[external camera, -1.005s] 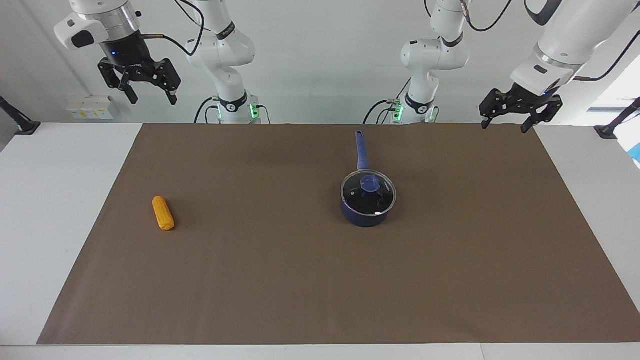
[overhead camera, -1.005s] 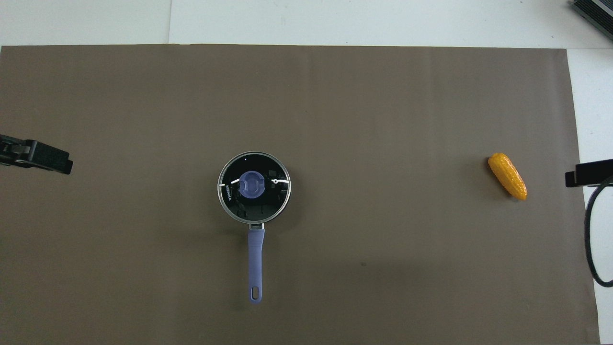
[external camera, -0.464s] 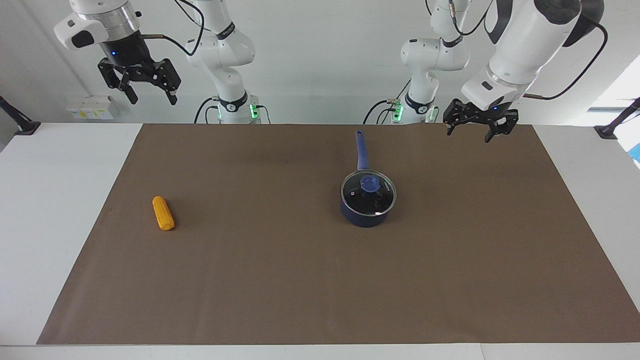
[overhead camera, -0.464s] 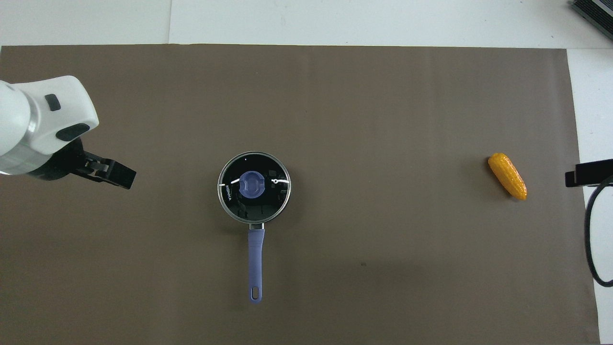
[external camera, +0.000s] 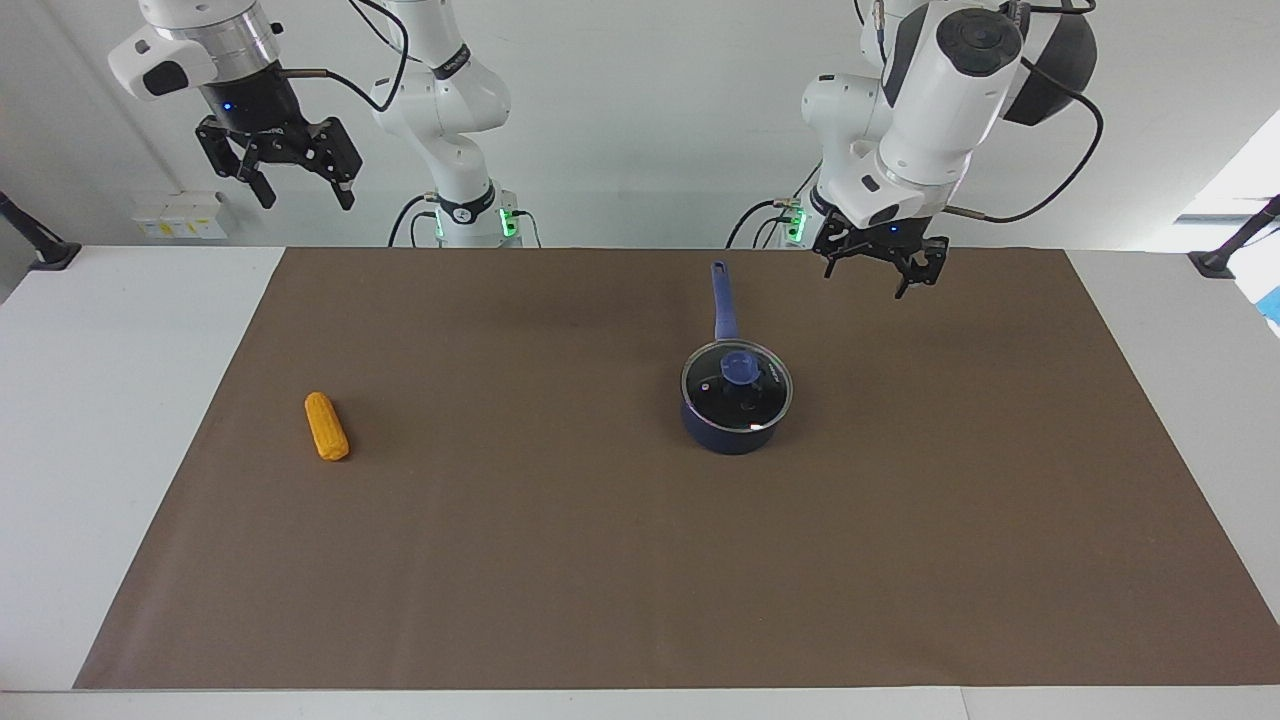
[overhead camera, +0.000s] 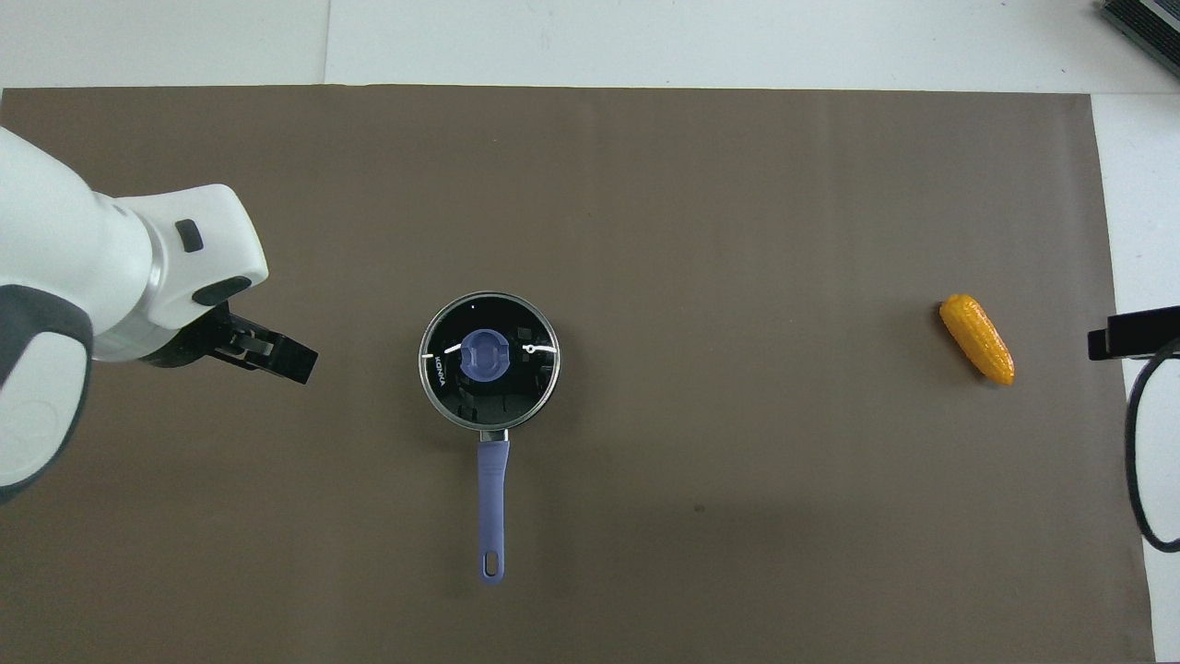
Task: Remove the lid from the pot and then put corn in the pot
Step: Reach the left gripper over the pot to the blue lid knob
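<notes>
**Lid on pot, corn apart, both grippers up and empty**

Pot [external camera: 732,425] standing on the brown mat [external camera: 600,560] covering the counter [external camera: 100,400], somewhat toward the left arm's end. Long blue handle pointing at 12 o'clock in the facing view, toward the robots. Lid [external camera: 736,386] seated flat on the pot, blue knob at centre, rim aligned with the pot's rim.

Corn [external camera: 327,426] lying on the mat well apart from the pot, toward the right arm's end, near the mat's edge. Seen from the pot in the facing view, at about 9 o'clock. Lying on its side, long axis roughly running toward and away from the robots, slightly slanted.

Left gripper [external camera: 880,272] raised in the air over the mat, at about 1 o'clock from the pot in the facing view, off to the side of the handle. Fingers apart, nothing between them, touching neither lid nor handle.

Right gripper [external camera: 295,182] held high above the right arm's end of the counter, at about 12 o'clock from the corn in the facing view. Fingers spread, holding nothing; waiting.

Bare mat between pot and corn, likewise between left gripper and lid knob. Black cable loop [overhead camera: 1138,461] at the overhead view's edge, off the mat, past the corn.
</notes>
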Controlling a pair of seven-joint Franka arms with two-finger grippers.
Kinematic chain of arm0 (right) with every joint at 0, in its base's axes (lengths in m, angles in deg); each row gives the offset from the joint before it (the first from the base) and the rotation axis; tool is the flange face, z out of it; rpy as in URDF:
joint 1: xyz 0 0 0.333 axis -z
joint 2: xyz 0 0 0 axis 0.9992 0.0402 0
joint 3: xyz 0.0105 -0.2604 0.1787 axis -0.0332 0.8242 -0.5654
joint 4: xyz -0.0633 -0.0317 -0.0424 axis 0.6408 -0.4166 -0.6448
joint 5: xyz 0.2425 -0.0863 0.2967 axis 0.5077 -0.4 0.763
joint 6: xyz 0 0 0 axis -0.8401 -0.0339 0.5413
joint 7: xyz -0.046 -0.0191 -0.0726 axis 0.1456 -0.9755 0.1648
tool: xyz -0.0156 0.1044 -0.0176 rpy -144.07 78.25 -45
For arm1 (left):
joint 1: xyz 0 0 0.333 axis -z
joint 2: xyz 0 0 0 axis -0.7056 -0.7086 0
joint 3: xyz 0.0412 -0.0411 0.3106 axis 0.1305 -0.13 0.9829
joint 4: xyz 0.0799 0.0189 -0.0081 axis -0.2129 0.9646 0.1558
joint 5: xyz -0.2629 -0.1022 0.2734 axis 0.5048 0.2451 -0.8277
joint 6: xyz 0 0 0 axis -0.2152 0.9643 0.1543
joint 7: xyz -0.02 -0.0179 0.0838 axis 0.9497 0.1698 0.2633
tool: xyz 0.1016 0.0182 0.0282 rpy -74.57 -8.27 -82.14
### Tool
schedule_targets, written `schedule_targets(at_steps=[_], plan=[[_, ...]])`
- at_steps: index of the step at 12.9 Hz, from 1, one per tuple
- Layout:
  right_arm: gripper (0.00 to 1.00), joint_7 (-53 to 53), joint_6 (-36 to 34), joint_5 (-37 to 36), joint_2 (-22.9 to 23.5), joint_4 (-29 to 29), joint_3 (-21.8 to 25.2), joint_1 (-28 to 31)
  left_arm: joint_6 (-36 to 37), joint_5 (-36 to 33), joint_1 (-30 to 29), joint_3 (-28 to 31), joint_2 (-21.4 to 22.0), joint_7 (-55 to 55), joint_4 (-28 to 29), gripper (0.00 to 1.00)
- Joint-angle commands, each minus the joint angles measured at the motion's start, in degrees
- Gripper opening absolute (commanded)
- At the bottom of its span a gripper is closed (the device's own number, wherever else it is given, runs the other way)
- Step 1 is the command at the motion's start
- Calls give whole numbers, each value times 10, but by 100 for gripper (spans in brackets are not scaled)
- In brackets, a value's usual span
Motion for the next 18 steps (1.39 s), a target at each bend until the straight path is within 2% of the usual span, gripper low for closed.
schedule_targets(at_steps=[1, 7, 10, 18], plan=[[100, 13, -10, -1, -11, 9, -1, 3, -31, -5, 53, 9, -14, -61, 17, 100], [100, 13, -10, -1, -11, 9, -1, 3, -123, -5, 130, 9, -93, -142, 17, 100], [100, 13, -10, -1, -11, 9, -1, 3, -165, -5, 137, 9, -124, -153, 17, 100], [100, 15, -24, -5, -13, 11, 8, 11, -244, -6, 111, 10, -113, -120, 89, 100]])
